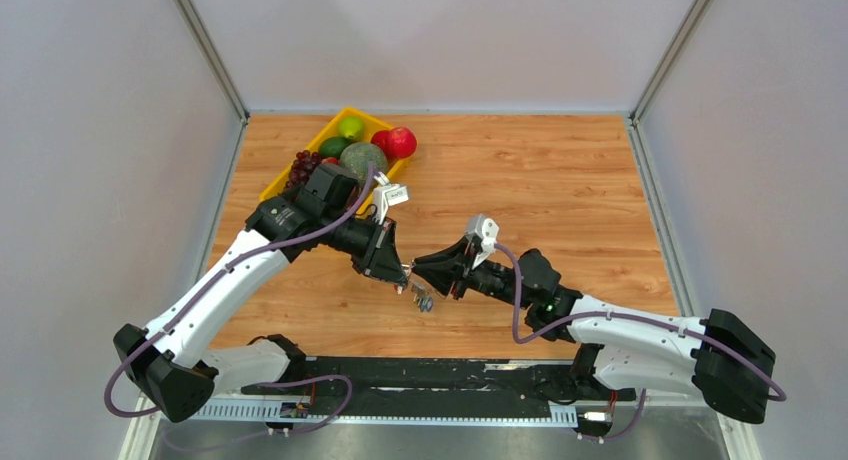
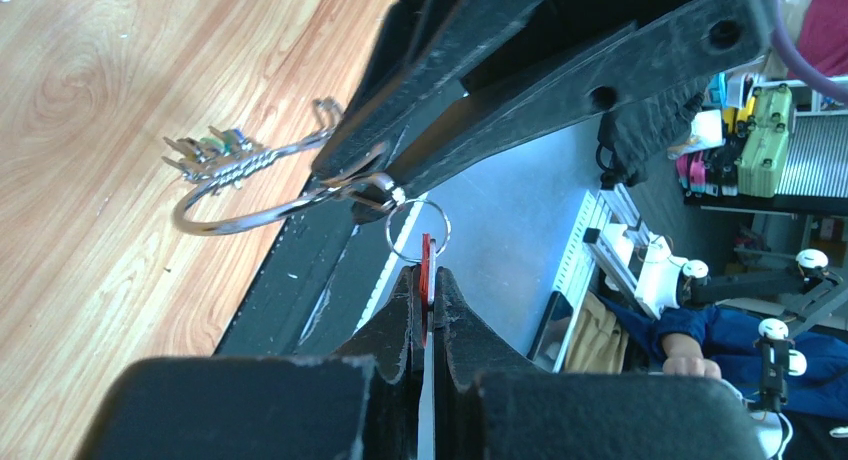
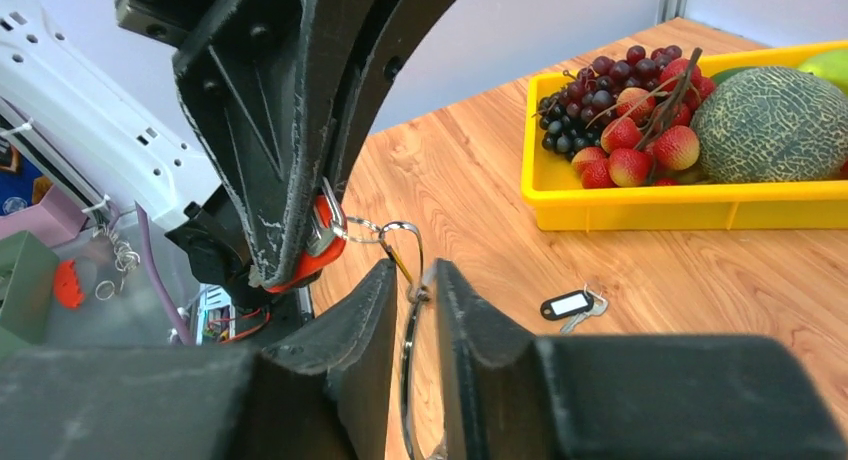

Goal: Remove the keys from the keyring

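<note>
Spanning the scene, the wooden table [image 1: 560,180] bears a yellow fruit tray [image 3: 650,205] at its far left. The left gripper [image 2: 425,280] and right gripper [image 3: 413,280] meet tip to tip mid-table, off the surface. The keyring [image 2: 250,220], a thin silver wire loop, passes through the slightly parted right jaws. The keys [image 2: 215,155], tiny with coloured tags, bunch on its far end. Left jaws are clamped on the red tag [image 2: 429,255]. A black-tagged key [image 3: 568,305] lies loose on the table.

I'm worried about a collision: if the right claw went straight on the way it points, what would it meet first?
Most likely the left claw, close ahead and pinching a red tag; exact depth is unclear.
</note>
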`<action>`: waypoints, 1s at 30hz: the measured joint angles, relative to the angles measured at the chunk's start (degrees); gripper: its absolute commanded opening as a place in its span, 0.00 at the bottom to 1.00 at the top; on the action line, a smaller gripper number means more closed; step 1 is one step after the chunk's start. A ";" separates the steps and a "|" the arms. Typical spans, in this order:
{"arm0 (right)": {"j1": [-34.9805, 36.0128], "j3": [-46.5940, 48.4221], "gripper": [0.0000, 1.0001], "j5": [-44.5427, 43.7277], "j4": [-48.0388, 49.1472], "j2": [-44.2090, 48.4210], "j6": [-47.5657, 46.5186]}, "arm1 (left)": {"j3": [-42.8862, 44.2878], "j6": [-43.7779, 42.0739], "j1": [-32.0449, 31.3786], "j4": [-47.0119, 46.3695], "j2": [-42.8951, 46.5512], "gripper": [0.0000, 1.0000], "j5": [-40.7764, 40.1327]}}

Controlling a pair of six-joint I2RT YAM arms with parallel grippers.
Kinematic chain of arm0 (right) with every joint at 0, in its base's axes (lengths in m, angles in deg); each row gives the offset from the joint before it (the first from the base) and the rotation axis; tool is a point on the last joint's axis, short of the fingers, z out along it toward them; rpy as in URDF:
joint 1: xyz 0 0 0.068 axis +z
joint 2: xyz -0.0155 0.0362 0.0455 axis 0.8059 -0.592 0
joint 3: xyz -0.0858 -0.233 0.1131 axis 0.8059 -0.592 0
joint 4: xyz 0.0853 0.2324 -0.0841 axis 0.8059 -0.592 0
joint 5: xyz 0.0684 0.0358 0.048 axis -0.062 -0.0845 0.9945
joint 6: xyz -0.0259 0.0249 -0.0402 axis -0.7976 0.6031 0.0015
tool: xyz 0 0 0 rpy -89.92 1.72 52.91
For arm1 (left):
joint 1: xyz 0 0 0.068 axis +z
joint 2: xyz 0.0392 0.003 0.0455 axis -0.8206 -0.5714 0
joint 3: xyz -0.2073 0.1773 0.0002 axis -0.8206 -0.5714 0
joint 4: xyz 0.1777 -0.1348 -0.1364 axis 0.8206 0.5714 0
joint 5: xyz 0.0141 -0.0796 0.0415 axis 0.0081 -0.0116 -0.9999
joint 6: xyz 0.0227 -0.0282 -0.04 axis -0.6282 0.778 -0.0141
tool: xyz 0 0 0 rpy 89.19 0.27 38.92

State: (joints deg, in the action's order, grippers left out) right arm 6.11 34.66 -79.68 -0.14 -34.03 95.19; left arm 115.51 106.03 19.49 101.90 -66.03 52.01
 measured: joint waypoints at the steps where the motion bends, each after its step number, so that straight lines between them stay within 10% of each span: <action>1: 0.09 0.00 0.29 0.00 0.26 -0.57 -0.39 | 0.17 0.04 -0.04 0.02 0.26 0.00 -0.02; 30: 12.59 -3.74 0.42 -12.24 12.37 -3.82 -16.09 | 1.66 8.11 -0.33 -3.63 0.96 0.00 -1.03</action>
State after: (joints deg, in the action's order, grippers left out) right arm 18.70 30.92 -91.92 12.23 -37.86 79.10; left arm 117.17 114.14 19.16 98.27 -65.07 50.98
